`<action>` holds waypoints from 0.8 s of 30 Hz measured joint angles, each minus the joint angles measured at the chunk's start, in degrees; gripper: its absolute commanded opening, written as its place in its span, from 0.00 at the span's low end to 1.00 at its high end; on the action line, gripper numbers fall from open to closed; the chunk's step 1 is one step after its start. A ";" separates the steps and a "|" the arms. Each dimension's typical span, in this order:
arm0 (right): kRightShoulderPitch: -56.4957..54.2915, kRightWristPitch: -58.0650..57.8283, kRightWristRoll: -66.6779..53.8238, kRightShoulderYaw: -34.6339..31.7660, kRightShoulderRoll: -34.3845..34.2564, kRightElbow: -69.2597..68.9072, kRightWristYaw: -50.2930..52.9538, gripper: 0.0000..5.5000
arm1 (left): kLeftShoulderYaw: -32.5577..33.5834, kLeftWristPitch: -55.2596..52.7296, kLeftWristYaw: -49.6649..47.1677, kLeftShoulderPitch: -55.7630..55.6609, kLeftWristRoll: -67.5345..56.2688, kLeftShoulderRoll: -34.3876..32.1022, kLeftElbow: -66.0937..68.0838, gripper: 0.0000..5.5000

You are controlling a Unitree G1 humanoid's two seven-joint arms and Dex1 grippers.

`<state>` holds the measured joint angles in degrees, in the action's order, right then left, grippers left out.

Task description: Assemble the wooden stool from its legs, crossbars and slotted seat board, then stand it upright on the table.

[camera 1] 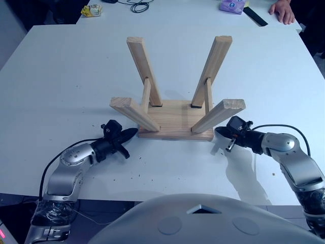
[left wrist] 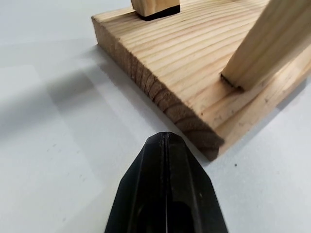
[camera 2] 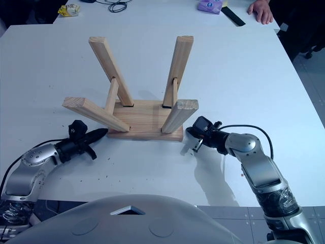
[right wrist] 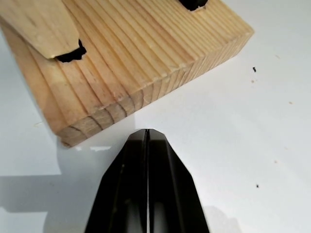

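Since the stool [camera 1: 175, 109] already looks assembled but sits upside down, what matters to me now is how it lies relative to my two grippers. Its slotted seat board [camera 1: 175, 127] rests flat on the white table [camera 1: 61, 76], roughly centred in front of me, long side running left to right across my view. All four legs [camera 1: 143, 68] stick up and splay outward, the two far ones leaning away from me and the two near ones leaning toward me. A crossbar [camera 1: 146, 96] ties each side's pair together, with the other one [camera 1: 208, 94] on the right.

The left gripper [camera 1: 133, 133] is low over the table just off the board's near left corner, pointing at it, fingers pressed together and holding nothing. In the left wrist view the corner's end grain is just ahead of the tip, with a thin strip of table between them. The right gripper [camera 1: 219, 133] mirrors it at the near right corner, also closed and empty. Its wrist view shows the corner [right wrist: 73, 133] just beyond the tip, not touching.

Neither arm is clearly nearer, as each has its own corner right in front of it. I judge that assembly is finished and the flip remains. Because the board lies flush on the table, closed fingers cannot slip under it. I would probably open both and take the board's short ends or the near legs overhead, then roll the stool about the board's long axis.
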<state>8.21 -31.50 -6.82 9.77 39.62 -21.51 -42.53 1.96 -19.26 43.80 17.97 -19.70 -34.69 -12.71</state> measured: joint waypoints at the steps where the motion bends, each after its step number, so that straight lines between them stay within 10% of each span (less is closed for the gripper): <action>1: -0.02 0.00 0.00 0.19 -0.02 -0.02 0.01 0.01 | -0.02 0.00 0.10 0.49 -0.04 -0.31 -0.46 0.00; 24: 0.83 -5.63 -2.23 0.28 0.89 -4.30 -0.33 0.01 | -2.37 -2.29 -0.93 3.08 -0.36 -0.82 -6.42 0.00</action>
<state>9.04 -37.13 -9.05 10.05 40.51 -25.81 -42.86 -0.41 -21.55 42.87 21.05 -20.06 -35.51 -19.13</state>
